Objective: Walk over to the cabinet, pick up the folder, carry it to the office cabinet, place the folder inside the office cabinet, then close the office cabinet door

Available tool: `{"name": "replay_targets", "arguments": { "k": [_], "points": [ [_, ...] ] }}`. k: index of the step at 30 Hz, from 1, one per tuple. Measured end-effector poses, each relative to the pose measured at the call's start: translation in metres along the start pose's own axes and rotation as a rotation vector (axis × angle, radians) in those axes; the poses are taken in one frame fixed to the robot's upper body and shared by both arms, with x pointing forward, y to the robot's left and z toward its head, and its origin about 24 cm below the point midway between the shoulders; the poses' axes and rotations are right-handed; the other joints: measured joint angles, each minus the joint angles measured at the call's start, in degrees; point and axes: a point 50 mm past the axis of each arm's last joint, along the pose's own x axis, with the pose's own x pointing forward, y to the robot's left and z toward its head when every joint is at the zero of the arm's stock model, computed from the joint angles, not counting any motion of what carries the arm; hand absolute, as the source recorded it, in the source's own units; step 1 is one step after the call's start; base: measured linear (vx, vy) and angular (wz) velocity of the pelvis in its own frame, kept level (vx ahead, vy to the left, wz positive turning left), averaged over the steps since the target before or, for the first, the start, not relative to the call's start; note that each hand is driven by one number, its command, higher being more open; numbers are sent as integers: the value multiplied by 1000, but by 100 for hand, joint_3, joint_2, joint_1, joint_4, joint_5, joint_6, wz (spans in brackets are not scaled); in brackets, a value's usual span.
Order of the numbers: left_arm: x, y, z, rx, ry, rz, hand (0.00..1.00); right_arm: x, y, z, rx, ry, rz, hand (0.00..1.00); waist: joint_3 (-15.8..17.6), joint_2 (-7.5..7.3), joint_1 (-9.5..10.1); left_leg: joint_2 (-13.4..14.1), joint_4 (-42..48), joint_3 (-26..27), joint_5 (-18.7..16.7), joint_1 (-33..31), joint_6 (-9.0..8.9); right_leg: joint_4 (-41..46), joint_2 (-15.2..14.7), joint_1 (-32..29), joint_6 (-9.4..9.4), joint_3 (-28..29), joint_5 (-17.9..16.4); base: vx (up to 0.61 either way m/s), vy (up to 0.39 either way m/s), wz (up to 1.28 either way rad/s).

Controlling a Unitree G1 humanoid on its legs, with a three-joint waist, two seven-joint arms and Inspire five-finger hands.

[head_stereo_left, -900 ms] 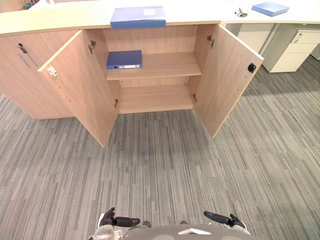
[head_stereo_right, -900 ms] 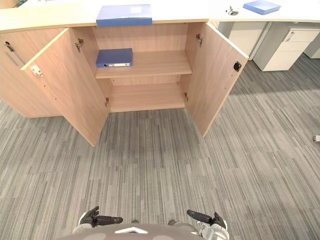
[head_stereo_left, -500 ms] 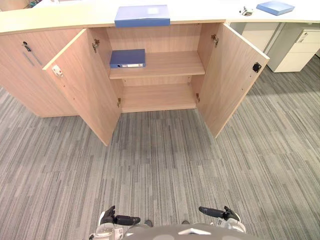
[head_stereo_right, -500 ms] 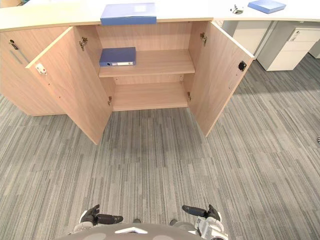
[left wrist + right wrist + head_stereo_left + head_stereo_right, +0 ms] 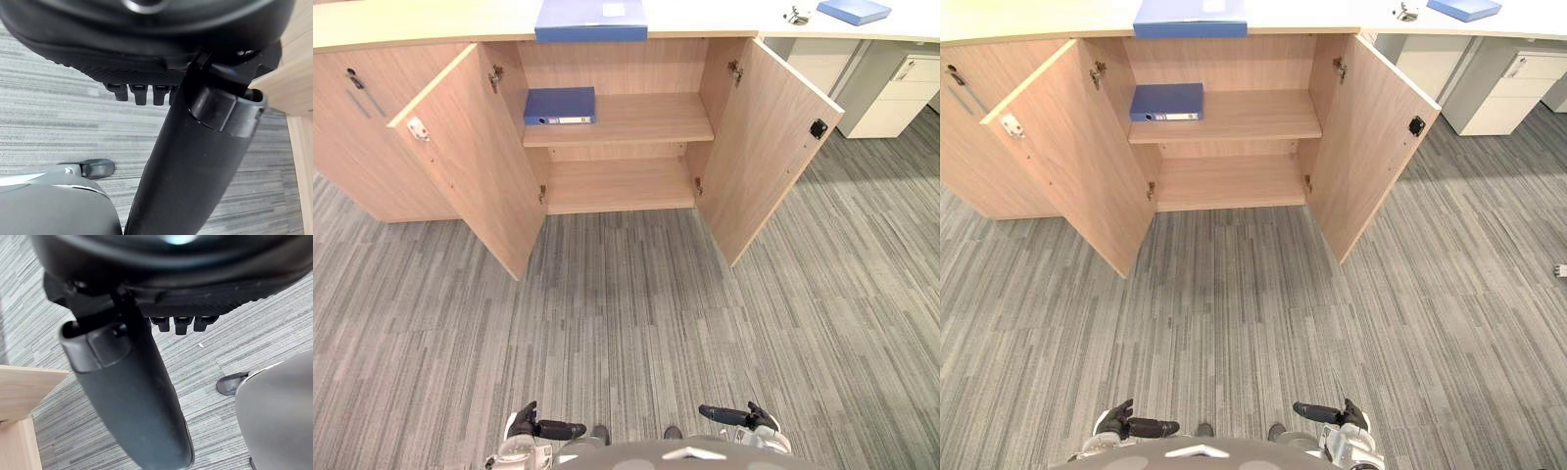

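Observation:
A blue folder lies on the light wooden counter, right above the open office cabinet. A second blue folder rests flat at the left end of the cabinet's upper shelf. Both cabinet doors stand wide open, the left door and the right door angled out toward me. My left hand and right hand hang low near my body, far short of the cabinet. Each is open and holds nothing, as its wrist view confirms: left hand, right hand.
Grey striped carpet stretches between me and the cabinet. A third blue folder and a small metal object lie on the counter at the far right. A white drawer unit stands under the desk there.
The whole picture has shifted: the cabinet sits a little higher and nearer, so the camera has moved toward it. Both hands stay low and empty.

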Motion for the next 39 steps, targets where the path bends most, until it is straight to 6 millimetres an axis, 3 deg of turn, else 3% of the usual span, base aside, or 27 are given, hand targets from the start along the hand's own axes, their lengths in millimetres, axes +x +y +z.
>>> {"name": "replay_targets", "arguments": {
  "k": [2, 4, 6, 8, 10, 11, 14, 15, 17, 18, 19, 20, 22, 23, 24, 25, 27, 30, 32, 34, 35, 36, 37, 39],
  "points": [
    [1, 1, 5, -2, -17, 2, 100, 0, 2, 4, 0, -5, 5, 100, 47, -25, 28, -3, 356, 133, -233, -215, 52, 113, -30, -138, 34, 110, -43, 25, 38, -26],
    [1, 1, 10, -4, -39, 3, 100, 1, 4, 8, 0, -15, 8, 100, 155, -19, 21, -6, 861, 228, -551, -440, 113, 592, -99, -380, 105, 171, -301, 56, 71, -24],
    [2, 0, 16, -3, -51, 1, 100, 2, 0, 10, 1, -21, -1, 100, 246, -8, 19, -92, 1376, 304, -941, -571, 203, 1645, -295, -760, 369, 106, -813, 71, 101, -16],
    [2, -1, 18, -2, -56, -1, 100, 3, 0, 17, -7, -38, 0, 100, 308, 13, 19, -177, 1474, 343, -1049, -520, 248, 2641, -490, -1174, 514, -85, -949, 70, 119, -9],
    [3, 1, 20, 1, -60, 7, 100, 3, 4, 24, -10, -62, 9, 100, 392, -63, 22, -333, 1380, 325, -1090, -309, 321, 3951, -784, -1705, 465, -226, -869, 142, 150, 11],
    [3, 3, 19, 3, -51, 15, 100, 2, 6, 28, -12, -78, 16, 100, 462, -47, 4, -374, 1344, 226, -1152, -124, 446, 4602, -831, -1995, 367, -262, -921, 236, 125, 25],
    [3, 0, 20, -1, -50, 17, 100, 2, 10, 32, -43, -101, 29, 100, 498, 17, -1, -236, 1129, 36, -1218, 94, 507, 4311, -557, -2251, 211, -362, -1318, 229, 25, 33],
    [3, -3, 20, -4, -46, 10, 100, 2, 11, 39, -46, -127, 35, 100, 561, 123, -30, -70, 937, -93, -1221, 231, 497, 3718, -251, -2435, 115, -393, -1314, 344, -59, 45],
    [3, -7, 20, -7, -44, 2, 100, 2, 10, 47, -51, -151, 34, 100, 611, 241, -114, 104, 748, -251, -1230, 363, 433, 2828, 46, -2572, -48, -403, -1059, 349, -113, 57],
    [3, -5, 17, -4, -36, -1, 100, 2, 7, 45, -52, -148, 24, 100, 599, 211, -154, 103, 650, -367, -1248, 485, 314, 2097, 155, -2577, -99, -330, -622, 334, -142, 74],
    [3, -5, 15, -2, -26, 0, 100, 2, 3, 41, -41, -137, 13, 100, 599, 190, -187, 104, 631, -484, -1334, 623, 168, 1981, 141, -2516, -266, -243, 66, 481, -210, 76],
    [3, -9, 15, -16, -21, -8, 100, 3, -2, 43, -27, -136, -4, 100, 610, 310, -174, 239, 650, -540, -1369, 730, 68, 2087, 200, -2431, -385, -347, 116, 526, -219, 54],
    [2, -16, 16, -57, -25, -21, 100, 3, -4, 42, -30, -135, -11, 100, 591, 373, -126, 288, 1081, -433, -1126, 595, -370, 2160, 169, -2269, -515, -432, -191, 568, -241, 31],
    [2, -15, 16, -83, -23, -16, 100, 3, -3, 42, -17, -133, -8, 100, 590, 378, -127, 308, 1645, -368, -1071, 417, -465, 2087, 156, -2095, -558, -485, -285, 576, -256, 42],
    [2, -14, 18, -129, -28, -6, 100, 2, -1, 40, -16, -133, -4, 100, 601, 373, -162, 422, 3024, -249, -1028, -96, -514, 1872, 137, -1717, -579, -556, -416, 460, -199, 47],
    [2, -14, 21, -172, -40, 0, 100, 1, 0, 37, -21, -133, -1, 100, 615, 390, -136, 727, 4545, -17, -929, -721, -509, 1691, 216, -1319, -635, -631, -506, 447, -195, 40],
    [2, -15, 34, -221, -83, 3, 100, 0, 3, 35, -19, -137, 10, 100, 632, 375, -12, 1205, 5829, 467, -1127, -1280, -411, 1546, 284, -833, -700, -637, -634, 334, -128, 4],
    [1, -24, 48, -232, -130, -19, 100, -2, 12, 40, -2, -160, 31, 100, 651, 311, 32, 1464, 5806, 897, -1353, -1919, -227, 1329, 269, -389, -663, -503, -808, 335, -32, -24],
    [0, -30, 55, -228, -151, -38, 100, -3, 17, 39, 43, -154, 45, 100, 653, 302, 59, 1391, 4892, 1066, -1448, -2179, -191, 1227, 200, -170, -601, -353, -868, 307, 108, -42],
    [0, -33, 61, -209, -164, -46, 100, -3, 18, 37, 52, -146, 38, 100, 672, 246, 129, 1126, 3913, 1038, -1398, -2290, -201, 1118, 31, 31, -461, -194, -958, 284, 170, -40],
    [0, -34, 61, -205, -167, -46, 100, -3, 14, 32, 55, -133, 23, 100, 642, 230, 144, 941, 3260, 978, -1186, -2363, -233, 1072, -82, 124, -325, -111, -1048, 349, 250, -43],
    [-1, -35, 59, -205, -160, -48, 100, -3, 12, 30, 53, -127, 13, 100, 574, 244, 169, 796, 2807, 869, -525, -2350, -152, 1056, -156, 184, -181, 23, -1160, 450, 327, -50],
    [0, -32, 58, -202, -157, -42, 100, -3, 13, 26, 54, -115, 14, 100, 489, 149, 173, 668, 2816, 925, -499, -2283, -30, 1051, -279, 214, -133, 145, -1227, 388, 276, -39],
    [1, -26, 57, -188, -151, -27, 100, -5, 18, 18, 62, -95, 29, 100, 323, -54, 178, 580, 2884, 1205, -823, -2181, 62, 1293, -488, 89, -127, 294, -1224, 409, 265, -54]
  ]
}}
